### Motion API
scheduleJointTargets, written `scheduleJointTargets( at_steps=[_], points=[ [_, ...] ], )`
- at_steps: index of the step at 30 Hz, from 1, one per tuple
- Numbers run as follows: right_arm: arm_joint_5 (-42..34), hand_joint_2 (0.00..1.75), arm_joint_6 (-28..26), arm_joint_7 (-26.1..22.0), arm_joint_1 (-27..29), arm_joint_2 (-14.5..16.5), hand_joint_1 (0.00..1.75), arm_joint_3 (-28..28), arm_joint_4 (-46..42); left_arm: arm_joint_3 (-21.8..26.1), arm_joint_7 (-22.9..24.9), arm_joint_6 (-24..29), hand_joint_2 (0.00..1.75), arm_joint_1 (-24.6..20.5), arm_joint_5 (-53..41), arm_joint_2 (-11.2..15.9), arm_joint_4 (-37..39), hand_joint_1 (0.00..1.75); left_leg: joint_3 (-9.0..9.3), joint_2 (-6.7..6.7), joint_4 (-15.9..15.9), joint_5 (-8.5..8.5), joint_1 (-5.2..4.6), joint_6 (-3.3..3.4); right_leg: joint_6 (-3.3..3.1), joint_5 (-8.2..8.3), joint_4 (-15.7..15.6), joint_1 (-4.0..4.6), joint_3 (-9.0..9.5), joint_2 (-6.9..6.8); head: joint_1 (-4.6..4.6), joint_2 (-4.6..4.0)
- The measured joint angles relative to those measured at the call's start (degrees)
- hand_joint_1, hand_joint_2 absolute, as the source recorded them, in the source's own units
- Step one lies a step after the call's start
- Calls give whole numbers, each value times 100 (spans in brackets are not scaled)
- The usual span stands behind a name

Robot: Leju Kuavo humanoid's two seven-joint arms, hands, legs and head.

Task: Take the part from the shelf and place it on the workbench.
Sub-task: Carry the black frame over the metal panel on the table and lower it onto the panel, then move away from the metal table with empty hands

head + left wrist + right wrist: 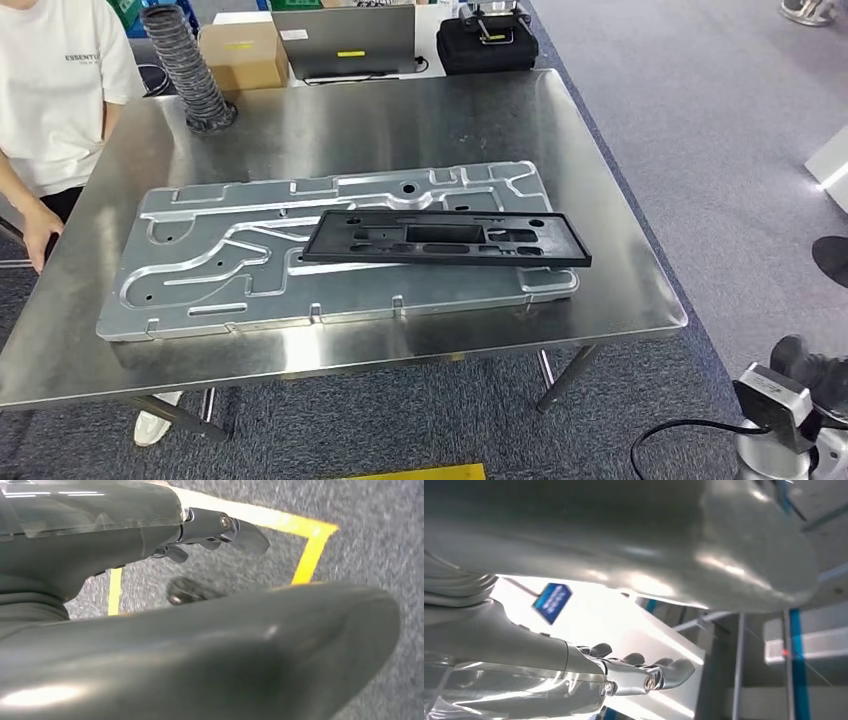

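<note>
A long black plastic frame part [445, 238] lies flat on a big machined aluminium plate [200, 260], toward the plate's right half. The plate rests on the steel workbench [420, 120]. My left hand [210, 530] hangs over grey carpet; its fingers are apart and hold nothing, and the thick thumb [200, 655] fills the near part of that view. My right hand [634, 672] has its fingers stretched out with nothing in them, against a bright background with blue and white frames.
A person in a white T-shirt [55, 90] sits at the bench's left edge. At the bench's far side stand a black ribbed hose [190, 65], a cardboard box [245, 55], a grey laptop [345, 40] and a black bag [487, 42]. Yellow floor tape [305, 535] marks the carpet.
</note>
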Motion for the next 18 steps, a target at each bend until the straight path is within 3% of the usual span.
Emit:
scheduleJointTargets(
  at_steps=[2, 3, 6, 7, 8, 11, 12, 13, 16, 17, 18],
  points=[
    [87, 0, 94, 7, 266, 96, 0, -308, 66, 1, 6, -5, 0, -12, -21, -1, 0, 0, -100, 9, 512, -269, 9, -16, 9, 50, 11, 0, -71, -18, 0, 0],
    [139, 0, 162, 4, 369, 183, 0, -491, 134, 1, 6, -10, 0, -6, -36, -1, 0, 0, 10, 12, 449, -239, 10, -19, 20, 80, 20, -2, -114, -25, 0, 0],
    [316, 0, 358, -9, 576, 471, 0, -1029, 426, 1, -4, -22, 0, -7, -80, 0, 0, 0, 827, 9, -731, 131, 4, 12, 78, 169, 86, -2, -237, -27, -1, 0],
    [390, 0, 422, -11, 608, 549, 0, -1186, 558, 1, -13, -25, 0, -17, -93, 0, 0, 0, 1014, 6, -1036, 204, -4, 38, 108, 196, 105, 1, -256, -26, -1, 0],
    [484, 0, 477, -12, 616, 615, 0, -1337, 723, 0, -20, -26, 0, -23, -107, 0, 0, 0, 1100, 2, -1185, 234, -17, 68, 141, 227, 117, 6, -263, -24, 0, 0],
    [748, 0, 527, -12, 580, 746, 0, -1796, 1435, -2, -29, -26, 0, -26, -134, -4, 0, 0, 1049, 10, -1213, 359, -39, 175, 246, 315, 91, -17, -266, -10, 1, 0],
    [793, 0, 516, -12, 569, 766, 0, -1938, 1702, -2, -29, -25, 0, -29, -144, -7, 0, 0, 1007, 18, -1227, 422, -33, 214, 277, 226, 147, -30, -297, 0, 1, 0],
    [824, 0, 498, -12, 561, 776, 0, -2063, 1949, -3, -30, -25, 0, -31, -158, -10, 0, 0, 947, 27, -1241, 491, -22, 247, 306, 30, 306, -40, -360, 9, 1, 0],
    [879, 0, 396, -13, 536, 797, 0, -2294, 2551, -7, -27, -24, 0, -28, -206, -9, 0, 0, 716, 50, -1231, 666, -34, 291, 377, -818, 1351, -66, -630, 16, 1, 0],
    [894, 0, 372, -13, 524, 803, 0, -2346, 2776, -7, -15, -21, 0, -25, -221, -8, 0, 0, 633, 57, -1219, 722, -41, 290, 391, -930, 1633, -69, -645, 16, 1, 0],
    [929, 0, 367, -13, 510, 806, 0, -2403, 3029, -8, 3, -16, 0, -22, -234, -8, 0, 0, 549, 60, -1203, 775, -48, 283, 393, -909, 1724, -69, -562, 17, 1, 0]
  ],
)
